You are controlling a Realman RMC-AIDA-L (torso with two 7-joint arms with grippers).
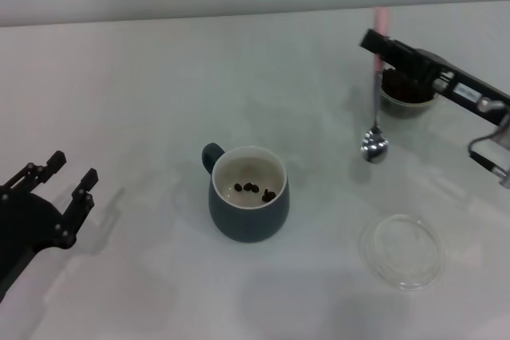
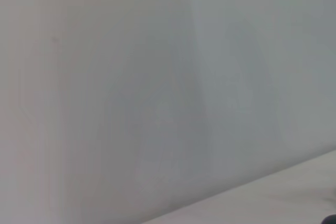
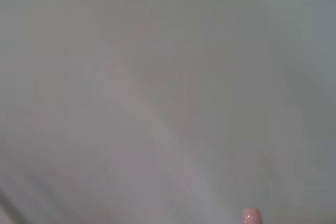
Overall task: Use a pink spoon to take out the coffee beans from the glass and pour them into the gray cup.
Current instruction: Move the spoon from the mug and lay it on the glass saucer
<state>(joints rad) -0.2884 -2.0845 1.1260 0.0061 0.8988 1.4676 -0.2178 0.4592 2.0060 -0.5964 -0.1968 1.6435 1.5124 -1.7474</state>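
The right gripper [image 1: 381, 47] and its arm are covering most of the glass [image 1: 408, 98], leaving only part of its rim and dark contents showing, so the beans inside are not showing singly. The gripper is also hiding the middle of the spoon [image 1: 374, 142]; its pink tip is blurring above. In the right wrist view only that tip is peeking in at the edge. The left gripper [image 1: 64, 177] is running off the frame's edge. The left wrist view is showing mostly blank wall, with a strip of bench.

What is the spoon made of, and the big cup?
The pink spoon looks like shiny metal at its mirror-bright bowl, with a pale pink, perhaps plastic, handle. The gray cup seems glazed ceramic: smooth blue-gray outside, cream inside.
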